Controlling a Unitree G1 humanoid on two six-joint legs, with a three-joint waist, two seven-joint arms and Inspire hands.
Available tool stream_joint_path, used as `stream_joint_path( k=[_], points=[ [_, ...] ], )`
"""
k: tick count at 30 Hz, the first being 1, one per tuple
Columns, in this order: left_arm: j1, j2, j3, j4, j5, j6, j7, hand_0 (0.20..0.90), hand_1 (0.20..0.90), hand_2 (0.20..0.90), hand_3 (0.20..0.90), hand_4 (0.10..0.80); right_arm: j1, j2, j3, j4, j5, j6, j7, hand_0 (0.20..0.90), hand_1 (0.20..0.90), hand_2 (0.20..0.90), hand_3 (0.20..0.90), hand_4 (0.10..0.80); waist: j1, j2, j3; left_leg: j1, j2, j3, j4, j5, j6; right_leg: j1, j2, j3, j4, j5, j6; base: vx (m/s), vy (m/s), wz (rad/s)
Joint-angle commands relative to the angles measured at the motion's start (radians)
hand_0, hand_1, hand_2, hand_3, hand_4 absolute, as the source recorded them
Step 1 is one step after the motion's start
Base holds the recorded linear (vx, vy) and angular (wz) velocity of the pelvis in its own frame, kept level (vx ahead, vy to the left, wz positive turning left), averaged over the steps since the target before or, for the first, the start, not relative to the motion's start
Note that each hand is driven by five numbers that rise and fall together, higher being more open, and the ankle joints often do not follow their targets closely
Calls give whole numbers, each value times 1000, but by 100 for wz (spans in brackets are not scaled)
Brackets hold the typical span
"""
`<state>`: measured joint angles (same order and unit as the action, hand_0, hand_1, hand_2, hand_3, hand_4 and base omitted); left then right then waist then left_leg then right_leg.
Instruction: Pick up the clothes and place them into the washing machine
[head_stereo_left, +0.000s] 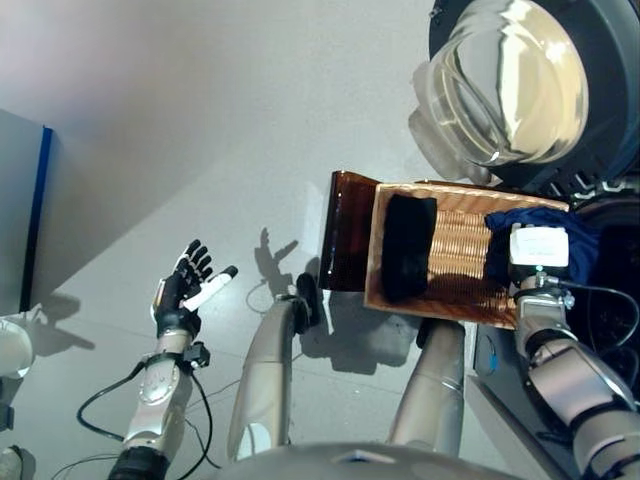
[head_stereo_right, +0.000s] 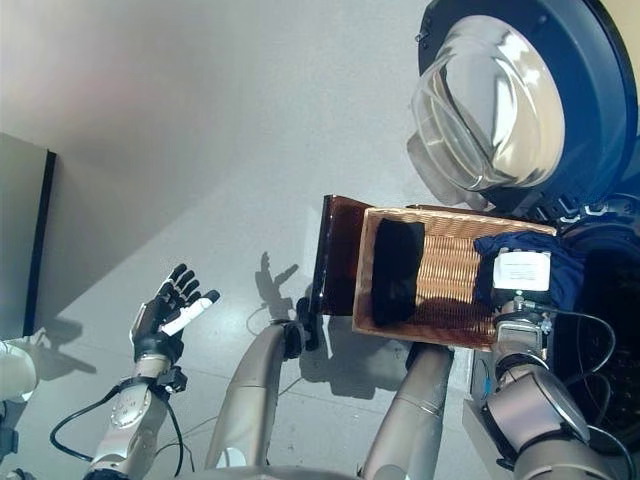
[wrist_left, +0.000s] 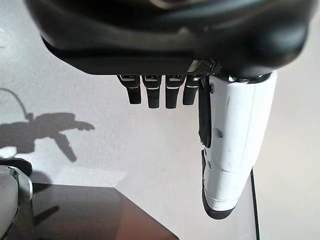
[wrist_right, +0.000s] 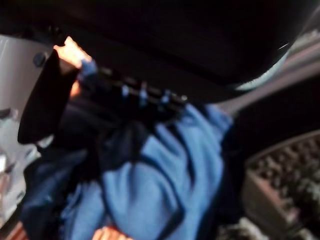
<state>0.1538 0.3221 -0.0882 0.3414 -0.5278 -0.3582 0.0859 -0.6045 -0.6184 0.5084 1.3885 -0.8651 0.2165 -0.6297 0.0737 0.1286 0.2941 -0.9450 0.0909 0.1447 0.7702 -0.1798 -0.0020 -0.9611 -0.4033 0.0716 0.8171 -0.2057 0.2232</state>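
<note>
A wicker basket (head_stereo_left: 460, 250) stands in front of the washing machine (head_stereo_left: 600, 150), whose round glass door (head_stereo_left: 505, 85) hangs open. A black garment (head_stereo_left: 408, 248) lies in the basket's left part. At the basket's right end is a blue garment (head_stereo_left: 545, 222). My right hand (head_stereo_left: 540, 247) rests on it, and in the right wrist view its fingers (wrist_right: 130, 92) lie open on the blue cloth (wrist_right: 165, 185). My left hand (head_stereo_left: 185, 285) hovers over the bare floor far to the left, open and holding nothing, its fingers (wrist_left: 155, 92) straight.
The basket's left end rests on a dark brown stand (head_stereo_left: 345, 230). A grey panel with a blue edge (head_stereo_left: 30, 220) stands at the far left, and a white object (head_stereo_left: 12, 345) sits below it. The machine's dark opening (head_stereo_left: 615, 300) lies right of the basket.
</note>
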Motion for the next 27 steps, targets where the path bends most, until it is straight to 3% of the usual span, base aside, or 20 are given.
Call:
stream_joint_path(
  k=[1,2,3,4,5,6,27],
  points=[
    [44,58,99,-105,-5,-76,14,900,900,900,900,800,3,-97,-3,2,-10,23,25,900,900,900,900,800,-1,14,-29,37,30,-68,52,-81,-93,-35,21,64,-102,163,-50,-42,-7,2],
    [47,58,106,-107,-4,-75,16,900,900,900,900,800,6,-103,7,3,-21,23,39,900,900,900,900,800,-2,15,-29,30,31,-68,59,-84,-93,-42,22,68,-95,161,-51,-39,0,2],
    [50,60,109,-108,-1,-72,16,900,900,900,900,800,7,-108,16,8,-34,24,57,755,755,755,755,696,-3,15,-29,24,31,-69,66,-86,-94,-49,22,71,-88,158,-52,-35,-2,3],
    [53,59,113,-114,-1,-70,16,900,900,900,900,800,3,-113,18,10,-36,24,64,532,532,532,532,537,-3,16,-29,18,33,-70,72,-87,-94,-54,22,73,-84,156,-53,0,0,0],
    [53,59,113,-114,-1,-69,16,900,900,900,900,800,2,-113,18,10,-37,24,64,502,502,502,502,516,-3,16,-29,17,33,-70,73,-87,-94,-55,23,73,-83,156,-53,0,0,0],
    [60,55,122,-112,-3,-63,15,900,900,900,900,800,3,-119,18,18,-38,24,79,200,200,200,200,300,-4,16,-30,9,35,-71,80,-88,-95,-63,22,74,-77,153,-56,0,0,0],
    [70,48,189,-88,17,-40,40,900,900,900,900,800,-45,-134,2,-56,28,-6,122,200,200,200,200,300,-14,1,-37,-1,36,-66,74,-87,-92,-78,37,75,-83,167,-58,-2,0,0]
  ],
)
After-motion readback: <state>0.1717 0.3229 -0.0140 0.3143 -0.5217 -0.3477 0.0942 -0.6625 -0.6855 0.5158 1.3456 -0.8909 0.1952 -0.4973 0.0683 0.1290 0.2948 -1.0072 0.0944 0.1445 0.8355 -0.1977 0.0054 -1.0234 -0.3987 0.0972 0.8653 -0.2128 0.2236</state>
